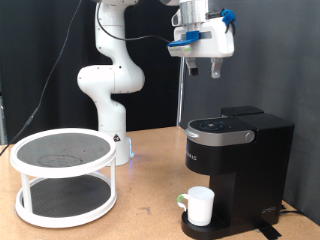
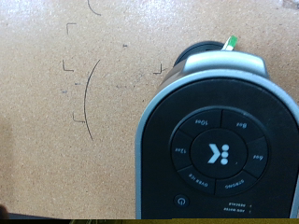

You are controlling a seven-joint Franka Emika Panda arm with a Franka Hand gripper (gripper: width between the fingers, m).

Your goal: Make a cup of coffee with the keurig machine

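Note:
The black keurig machine [image 1: 238, 165] stands on the wooden table at the exterior view's right, with its top lid down. The white cup [image 1: 200, 206] stands on the machine's drip base under the spout and has a green bit at its handle side. My gripper [image 1: 202, 72] hangs high above the machine, with its fingers apart and nothing between them. The wrist view looks straight down on the machine's silver-rimmed control panel [image 2: 215, 154]. A small green and white piece [image 2: 230, 40] shows past the panel's edge. My fingers do not show in the wrist view.
A white two-tier round rack [image 1: 62, 175] stands at the exterior view's left. The robot's white base [image 1: 112, 85] is behind it. A thin cable [image 1: 181, 95] runs from the hand to the arm. Pen marks [image 2: 89, 98] lie on the wooden table beside the machine.

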